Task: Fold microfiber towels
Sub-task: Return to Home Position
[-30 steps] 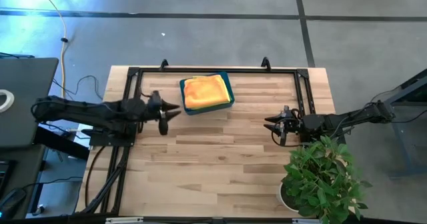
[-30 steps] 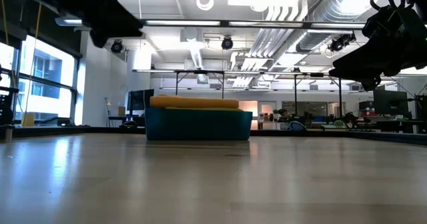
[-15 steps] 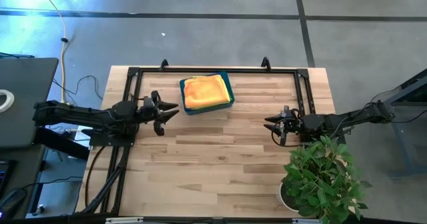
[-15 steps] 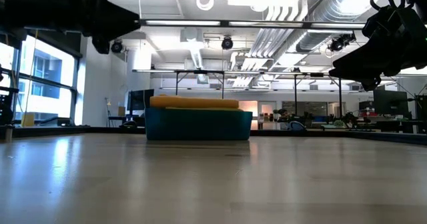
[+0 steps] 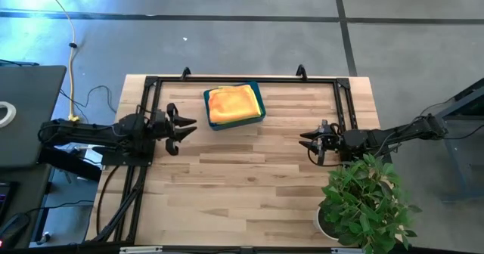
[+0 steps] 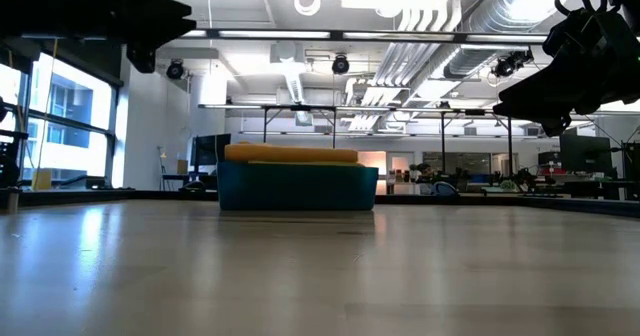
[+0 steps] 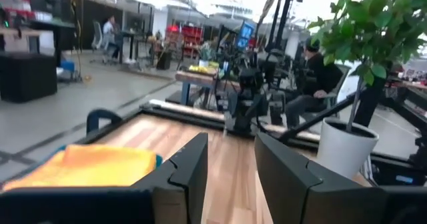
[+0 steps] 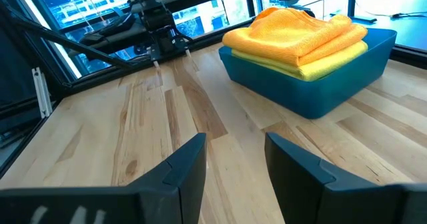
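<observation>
I find the folded orange towel (image 5: 231, 104) lying on top inside the teal bin (image 5: 259, 103), with a yellow towel (image 8: 333, 59) directly under it. What lies deeper in the bin is hidden. The bin stands on the wooden surface (image 5: 249, 171). The left gripper (image 5: 185, 125) hangs near the bin, on its left-arm side, fingers parted and holding nothing. The right gripper (image 5: 304, 142) waits well apart from the bin on the opposite side, fingers likewise parted and empty.
</observation>
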Tool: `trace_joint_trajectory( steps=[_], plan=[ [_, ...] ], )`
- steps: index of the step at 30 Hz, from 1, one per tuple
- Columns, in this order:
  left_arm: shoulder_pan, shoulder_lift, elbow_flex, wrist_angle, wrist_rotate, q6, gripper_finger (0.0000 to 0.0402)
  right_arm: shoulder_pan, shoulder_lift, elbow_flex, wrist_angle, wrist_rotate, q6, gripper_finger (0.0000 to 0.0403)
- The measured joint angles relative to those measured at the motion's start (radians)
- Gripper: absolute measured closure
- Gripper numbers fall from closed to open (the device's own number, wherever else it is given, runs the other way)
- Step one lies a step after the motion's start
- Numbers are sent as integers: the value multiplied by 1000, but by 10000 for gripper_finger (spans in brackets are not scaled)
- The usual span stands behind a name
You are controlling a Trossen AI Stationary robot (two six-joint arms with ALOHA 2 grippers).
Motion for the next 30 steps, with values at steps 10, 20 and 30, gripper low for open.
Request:
trace_joint_trajectory(
  steps=[10,20,30],
  plan=[
    [-47,2,-96,117,-15,-23,289,0,0,0,0,0,0,256],
    [-59,-1,-147,204,-96,-1,289,0,0,0,0,0,0,256],
    [-58,-1,-147,-106,-502,-233,289,0,0,0,0,0,0,256]
  ],
)
